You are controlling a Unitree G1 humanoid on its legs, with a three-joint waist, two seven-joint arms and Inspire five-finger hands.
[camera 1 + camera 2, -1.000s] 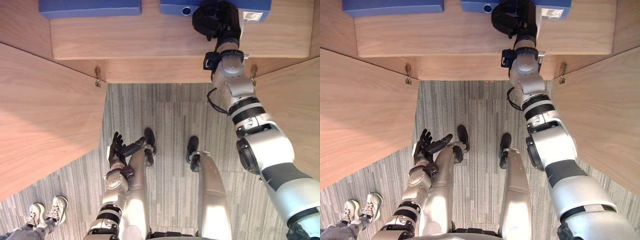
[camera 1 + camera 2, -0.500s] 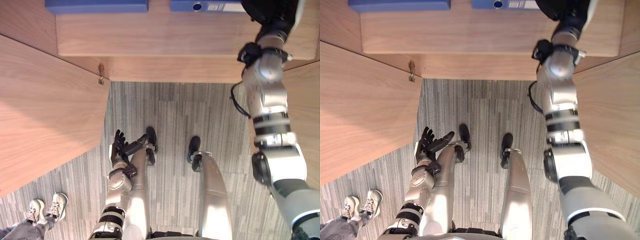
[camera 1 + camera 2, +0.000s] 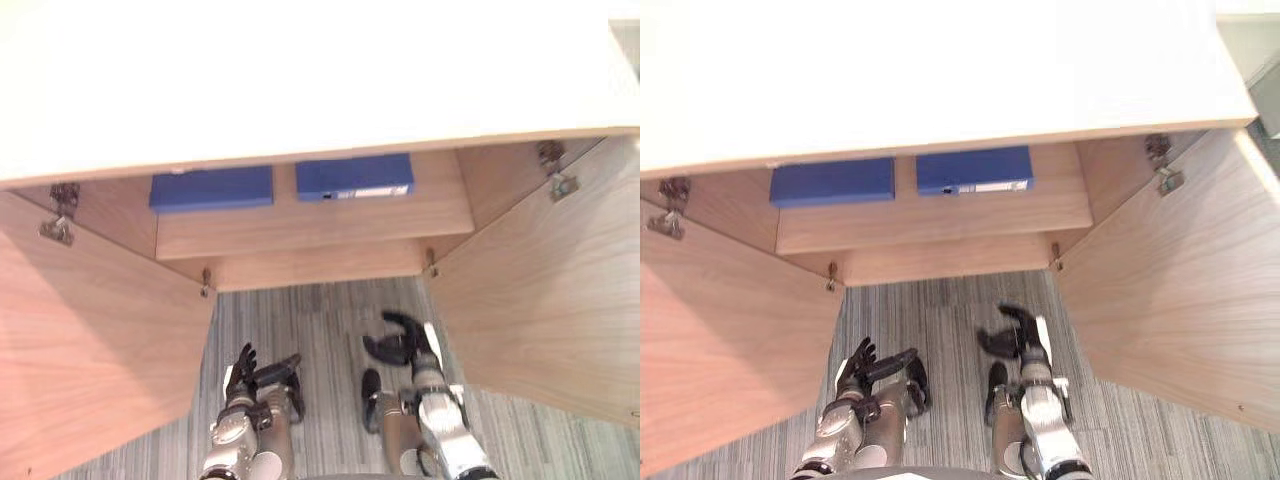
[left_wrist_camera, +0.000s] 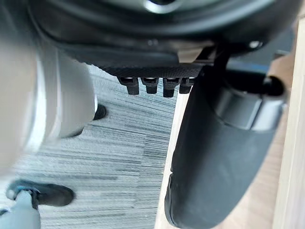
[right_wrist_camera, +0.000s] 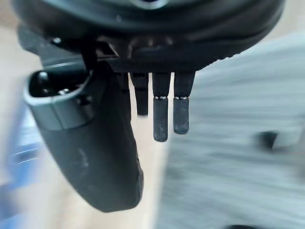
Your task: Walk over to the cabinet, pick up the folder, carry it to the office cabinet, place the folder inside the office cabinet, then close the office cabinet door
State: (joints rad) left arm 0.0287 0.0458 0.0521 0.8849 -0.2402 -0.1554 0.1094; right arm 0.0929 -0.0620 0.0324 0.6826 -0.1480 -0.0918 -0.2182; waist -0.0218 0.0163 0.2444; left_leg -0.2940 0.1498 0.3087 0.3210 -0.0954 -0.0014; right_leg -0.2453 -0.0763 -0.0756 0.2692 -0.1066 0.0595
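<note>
The office cabinet (image 3: 300,70) is standing with both doors swung open under its pale top, the left door (image 3: 90,340) and the right door (image 3: 540,290) angling out toward the robot. On the wooden shelf (image 3: 320,220) inside, 2 blue folders are lying side by side, apart from each other. The labelled folder (image 3: 354,176) is sitting on the right half of the shelf and is showing a white label (image 3: 378,190) along its near edge, with a small dark spot beside it; the print on the label is too small to read. The plain folder (image 3: 211,188) is lying to its left (no writing can be made out on it). The far edges of both folders are running under the cabinet top and are being cut off by it.

The right hand (image 3: 395,340) is hanging low over the grey striped carpet (image 3: 320,310), well apart from the shelf; in its wrist view its fingers (image 5: 161,119) are still curved beside the thumb, only starting to open, released and gripping nothing. The left hand (image 3: 245,368) is hovering low on the other side, fingers loosely spread and grasping nothing; its own wrist view is showing the grey carpet and a foot beyond the thumb (image 4: 214,157) and the fingertips.
</note>
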